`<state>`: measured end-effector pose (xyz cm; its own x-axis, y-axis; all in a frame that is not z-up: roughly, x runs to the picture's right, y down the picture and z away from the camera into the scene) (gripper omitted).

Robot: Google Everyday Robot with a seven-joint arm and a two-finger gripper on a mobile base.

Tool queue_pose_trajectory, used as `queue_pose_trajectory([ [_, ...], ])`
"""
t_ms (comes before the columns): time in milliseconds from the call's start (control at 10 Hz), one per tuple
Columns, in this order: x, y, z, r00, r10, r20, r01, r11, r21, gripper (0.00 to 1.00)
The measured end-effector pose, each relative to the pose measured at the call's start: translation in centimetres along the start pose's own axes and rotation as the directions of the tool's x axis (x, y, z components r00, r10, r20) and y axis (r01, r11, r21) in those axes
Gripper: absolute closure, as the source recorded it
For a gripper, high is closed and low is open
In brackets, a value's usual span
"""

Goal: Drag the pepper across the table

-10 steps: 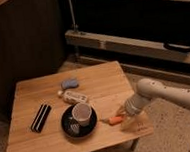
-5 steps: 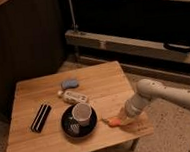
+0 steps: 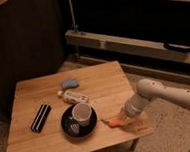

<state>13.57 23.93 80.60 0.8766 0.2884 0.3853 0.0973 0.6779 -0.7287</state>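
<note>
The small orange pepper (image 3: 113,122) lies on the light-brown wooden table (image 3: 44,145), to the right of the black plate and near the table's right front edge. My gripper (image 3: 123,117) comes in from the right on the white arm (image 3: 160,94) and sits right at the pepper's right end, low over the tabletop. The fingers show below the arm's wrist, at the pepper's right end.
A black plate (image 3: 68,129) holds a whitish cup (image 3: 82,113) at the table's middle front. A whitish wrapped packet (image 3: 75,97) and a blue-grey object (image 3: 69,83) lie behind it. A black bar-shaped object (image 3: 40,117) lies at the left. Metal shelving stands behind.
The gripper and pepper have shifted slightly along the table's right front; the other objects have not moved.
</note>
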Motion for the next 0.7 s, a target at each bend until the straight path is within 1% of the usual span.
queue_pose_trajectory([
  [200,-0.1,-0.2,0.0,1.0,0.001,-0.005,-0.001,1.0,-0.001,0.61],
  [300,-0.4,-0.6,-0.3,1.0,-0.003,-0.007,0.003,1.0,0.006,0.61],
  [600,-1.3,-2.1,-1.5,1.0,-0.02,-0.019,0.021,0.999,0.028,0.61],
  [700,-1.7,-3.1,-1.6,0.999,-0.029,-0.029,0.03,0.999,0.03,0.61],
])
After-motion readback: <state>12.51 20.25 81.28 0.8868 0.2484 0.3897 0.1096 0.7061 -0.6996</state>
